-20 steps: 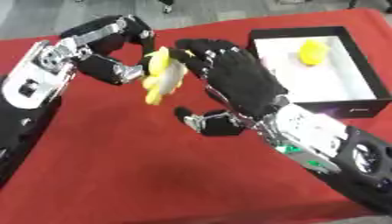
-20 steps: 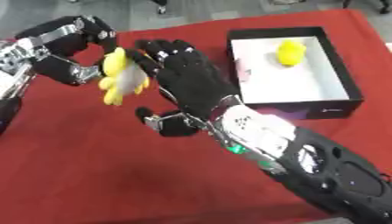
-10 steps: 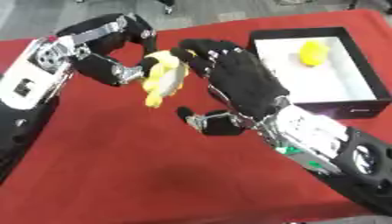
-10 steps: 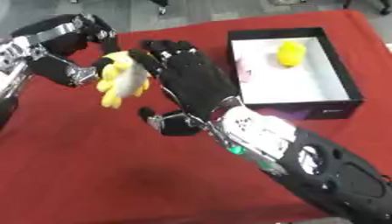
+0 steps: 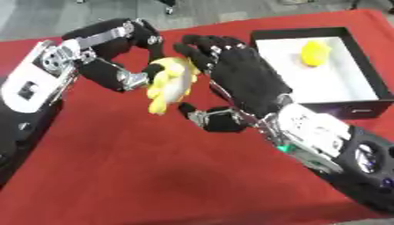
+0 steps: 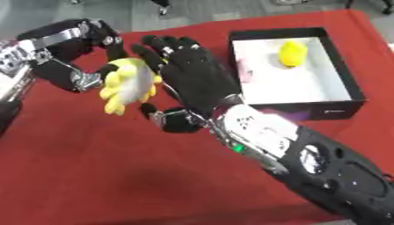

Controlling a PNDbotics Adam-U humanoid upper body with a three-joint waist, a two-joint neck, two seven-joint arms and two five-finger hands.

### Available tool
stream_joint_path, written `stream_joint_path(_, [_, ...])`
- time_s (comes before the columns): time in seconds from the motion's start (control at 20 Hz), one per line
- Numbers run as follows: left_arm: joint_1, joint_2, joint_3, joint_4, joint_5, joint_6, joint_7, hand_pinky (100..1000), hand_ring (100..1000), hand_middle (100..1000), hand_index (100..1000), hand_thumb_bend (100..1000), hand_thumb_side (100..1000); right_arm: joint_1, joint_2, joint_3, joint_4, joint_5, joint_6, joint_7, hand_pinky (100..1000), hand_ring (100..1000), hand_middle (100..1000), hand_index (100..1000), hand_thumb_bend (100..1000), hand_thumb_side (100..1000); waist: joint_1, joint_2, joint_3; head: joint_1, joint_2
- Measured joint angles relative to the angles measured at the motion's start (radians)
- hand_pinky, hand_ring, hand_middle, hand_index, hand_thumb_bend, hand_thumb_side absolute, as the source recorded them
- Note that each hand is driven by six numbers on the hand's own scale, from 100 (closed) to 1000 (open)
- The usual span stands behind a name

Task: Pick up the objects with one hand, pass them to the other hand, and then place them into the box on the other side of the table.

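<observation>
Fingers of the left hand [image 5: 127, 52] are curling round a yellow bunch-shaped object [image 5: 171, 83], holding it above the red table [image 5: 115, 167]. Right hand [image 5: 242, 83] is spreading its fingers wide, palm just beside the object. Another yellow item [image 5: 314, 53] is lying inside the black box [image 5: 362, 107] at the right.

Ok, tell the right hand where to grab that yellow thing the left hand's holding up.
Take the lower end of the yellow object. It hangs free below the left hand, whose fingers cover its upper left. The right hand, open, should probably close in from the right.
</observation>
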Motion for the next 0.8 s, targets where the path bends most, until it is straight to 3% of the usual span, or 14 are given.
stream_joint_path(0.8, [-0.014,-0.011,-0.021,-0.02,0.041,0.008,-0.008,642,371,352,478,100,283,0.0,0.0,0.015,0.0,-0.002,0.012,0.017,739,885,855,901,314,308,0.0,0.0,-0.001,-0.001,0.0])
